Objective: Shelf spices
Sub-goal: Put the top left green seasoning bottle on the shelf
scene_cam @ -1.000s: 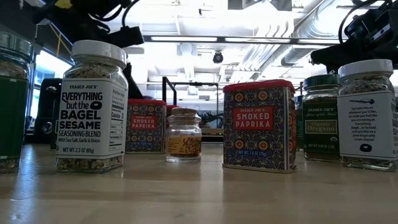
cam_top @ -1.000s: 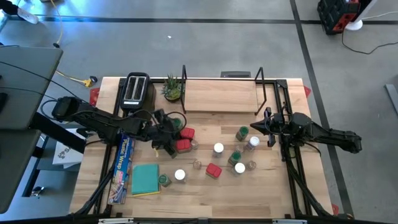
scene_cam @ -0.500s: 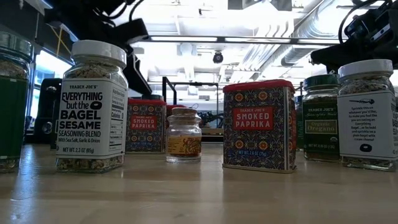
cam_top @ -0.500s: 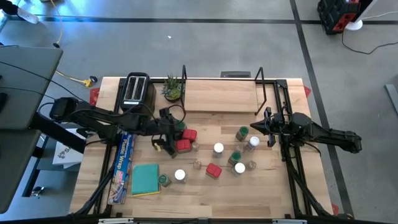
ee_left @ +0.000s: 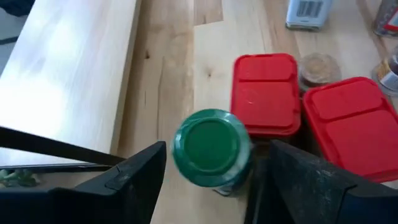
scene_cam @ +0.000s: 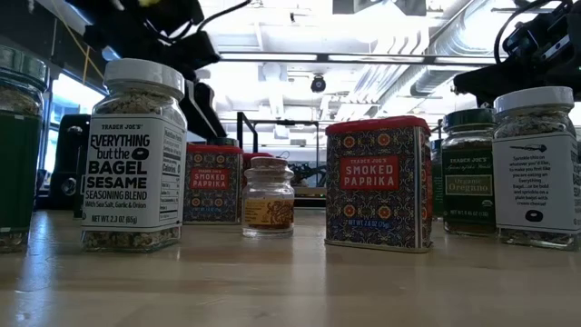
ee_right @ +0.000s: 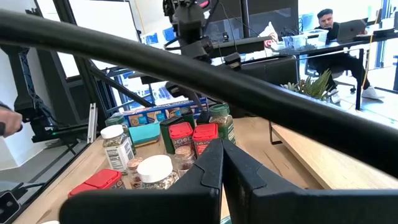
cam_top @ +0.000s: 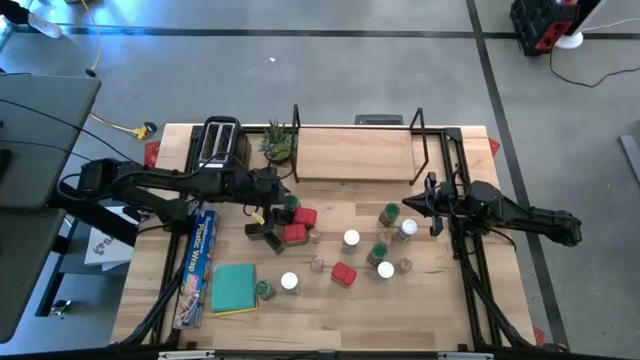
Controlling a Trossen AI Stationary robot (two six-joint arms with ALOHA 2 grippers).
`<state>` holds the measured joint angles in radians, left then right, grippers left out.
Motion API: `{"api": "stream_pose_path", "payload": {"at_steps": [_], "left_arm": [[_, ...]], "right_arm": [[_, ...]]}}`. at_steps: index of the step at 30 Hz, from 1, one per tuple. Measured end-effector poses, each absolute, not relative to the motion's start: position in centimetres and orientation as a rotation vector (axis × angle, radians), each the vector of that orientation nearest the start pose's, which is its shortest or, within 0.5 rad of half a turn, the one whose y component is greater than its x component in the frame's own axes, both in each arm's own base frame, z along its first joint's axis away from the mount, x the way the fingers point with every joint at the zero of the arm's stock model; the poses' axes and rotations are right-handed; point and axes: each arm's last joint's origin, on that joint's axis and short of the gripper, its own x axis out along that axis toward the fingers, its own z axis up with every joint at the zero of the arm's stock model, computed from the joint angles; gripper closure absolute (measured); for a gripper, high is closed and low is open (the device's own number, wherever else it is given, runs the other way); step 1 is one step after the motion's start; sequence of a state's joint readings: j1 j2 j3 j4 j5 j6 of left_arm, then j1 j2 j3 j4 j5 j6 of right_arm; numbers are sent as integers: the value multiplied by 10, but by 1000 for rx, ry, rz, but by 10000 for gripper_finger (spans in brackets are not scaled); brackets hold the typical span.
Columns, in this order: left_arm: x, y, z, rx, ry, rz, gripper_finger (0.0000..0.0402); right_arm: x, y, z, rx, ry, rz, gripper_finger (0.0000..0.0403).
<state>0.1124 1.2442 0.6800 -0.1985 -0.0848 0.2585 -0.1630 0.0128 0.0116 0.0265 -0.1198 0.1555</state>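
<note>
Beside the light-wood plank shelf (cam_top: 355, 152), my left gripper (ee_left: 214, 180) stands wide around a green-lidded spice jar (ee_left: 211, 148); right gripper (ee_right: 222, 167) closed, empty.

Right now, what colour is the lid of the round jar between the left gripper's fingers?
Green: the round jar's lid shows plain green, clearest in the left wrist view.

Bright overhead light; blurred wrist-view foregrounds
</note>
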Motion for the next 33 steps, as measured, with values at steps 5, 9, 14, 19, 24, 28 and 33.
{"api": "stream_pose_path", "payload": {"at_steps": [5,9,14,19,24,28,33], "left_arm": [[244,38,204,184,765,13,101],[251,39,196,203,776,-33,99],[257,40,189,240,777,-47,99],[257,41,189,244,776,-43,117],[257,41,189,246,775,-41,167],[258,41,190,236,767,-37,204],[268,44,209,171,727,69,204]], "right_arm": [[97,-12,169,152,-28,-41,403],[97,-12,169,152,-28,-41,403],[97,-12,169,152,-28,-41,403],[97,-12,169,152,-28,-41,403],[97,-12,169,152,-28,-41,403],[97,-12,169,152,-28,-41,403],[97,-12,169,152,-28,-41,403]]}}
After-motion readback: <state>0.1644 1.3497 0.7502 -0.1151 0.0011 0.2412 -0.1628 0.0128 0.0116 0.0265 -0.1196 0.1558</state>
